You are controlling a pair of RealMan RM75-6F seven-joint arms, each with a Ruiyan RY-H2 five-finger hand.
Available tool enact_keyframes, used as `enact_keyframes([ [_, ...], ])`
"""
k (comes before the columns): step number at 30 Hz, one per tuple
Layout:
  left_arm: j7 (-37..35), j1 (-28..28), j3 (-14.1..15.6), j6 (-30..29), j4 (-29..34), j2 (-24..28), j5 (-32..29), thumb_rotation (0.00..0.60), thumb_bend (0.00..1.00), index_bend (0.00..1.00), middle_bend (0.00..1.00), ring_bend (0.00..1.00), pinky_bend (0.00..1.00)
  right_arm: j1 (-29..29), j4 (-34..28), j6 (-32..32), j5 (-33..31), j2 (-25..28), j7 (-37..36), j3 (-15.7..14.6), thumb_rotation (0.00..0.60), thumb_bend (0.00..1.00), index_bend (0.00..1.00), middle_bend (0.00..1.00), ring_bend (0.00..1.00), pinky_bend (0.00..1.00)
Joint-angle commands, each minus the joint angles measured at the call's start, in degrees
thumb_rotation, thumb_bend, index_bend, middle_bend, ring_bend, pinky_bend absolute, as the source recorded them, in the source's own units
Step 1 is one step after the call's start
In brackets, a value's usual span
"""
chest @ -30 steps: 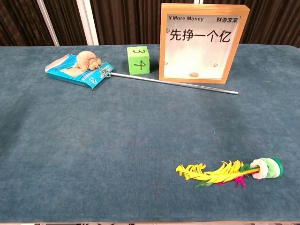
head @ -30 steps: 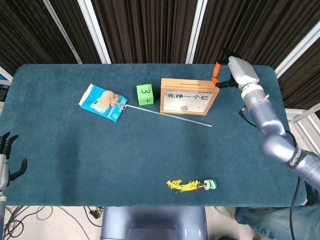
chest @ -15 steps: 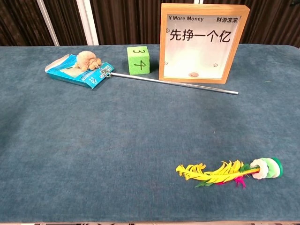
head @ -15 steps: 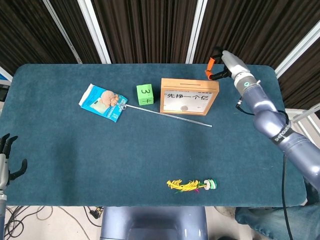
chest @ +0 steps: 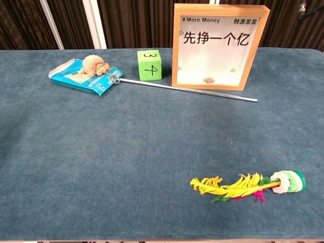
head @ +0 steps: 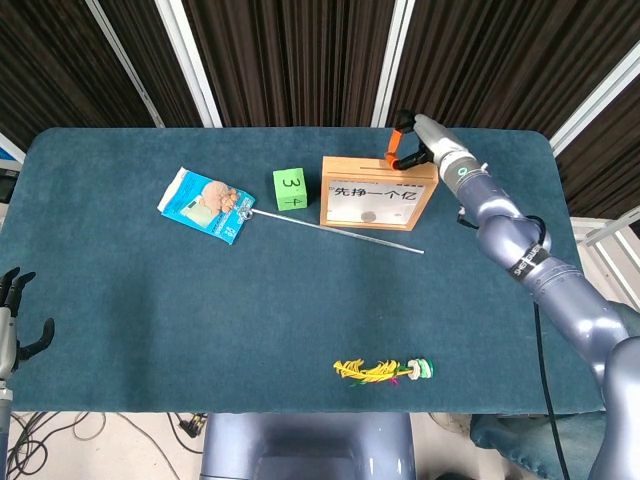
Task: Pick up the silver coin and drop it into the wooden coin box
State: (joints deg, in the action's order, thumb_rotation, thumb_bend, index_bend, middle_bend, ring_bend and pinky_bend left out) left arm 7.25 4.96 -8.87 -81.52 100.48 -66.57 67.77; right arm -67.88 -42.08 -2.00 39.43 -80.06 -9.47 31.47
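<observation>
**Mia:** Where is the right hand (head: 410, 146)?

**Ben:** It is up over the top edge of the wooden coin box with the clear front (head: 377, 192), near the back of the blue cloth table (head: 200, 330). Its orange-tipped fingers (head: 395, 146) are curled close together.

**Mia:** Is it holding the coin?

**Ben:** I cannot tell. The fingertips are too small to see between. But there is a small round copper-coloured coin (chest: 208, 80) lying at the bottom inside the box, behind the clear front (you can see it best from the chest view).

**Mia:** And the left hand (head: 12, 320)?

**Ben:** It is way off at the near left edge of the table. Its dark fingers are spread apart and it holds nothing.

**Mia:** What else is on the table?

**Ben:** A green foam cube with numbers on it (chest: 149, 64) sits just left of the box. A long thin metal rod (chest: 187, 89) lies in front of the box. Its left end reaches a blue packet (chest: 83, 81) with a small tan fuzzy toy (chest: 95, 65) on top. Near the front right there is a yellow feather toy with a green and white round end (chest: 248, 185), well apart from the rest.
</observation>
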Motion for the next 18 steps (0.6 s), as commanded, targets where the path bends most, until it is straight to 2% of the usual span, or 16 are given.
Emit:
enact_keyframes([
  [1, -0.09, -0.03, 0.06, -0.05, 0.05, 0.08, 0.08, 0.6, 0.4, 0.15, 0.03, 0.04, 0.0, 0.33, -0.05, -0.46, 1.38, -0.85, -0.76, 0.54, 0.6, 0.54, 0.79, 0.05, 0.0, 0.0],
  [18, -0.42, 0.08, 0.19, -0.09, 0.07, 0.26, 0.1, 0.6, 0.4, 0.15, 0.03, 0.04, 0.0, 1.41, -1.25, -0.78, 6.76, -0.89, -4.13, 3.0, 0.6, 0.54, 0.79, 0.05, 0.0, 0.0],
])
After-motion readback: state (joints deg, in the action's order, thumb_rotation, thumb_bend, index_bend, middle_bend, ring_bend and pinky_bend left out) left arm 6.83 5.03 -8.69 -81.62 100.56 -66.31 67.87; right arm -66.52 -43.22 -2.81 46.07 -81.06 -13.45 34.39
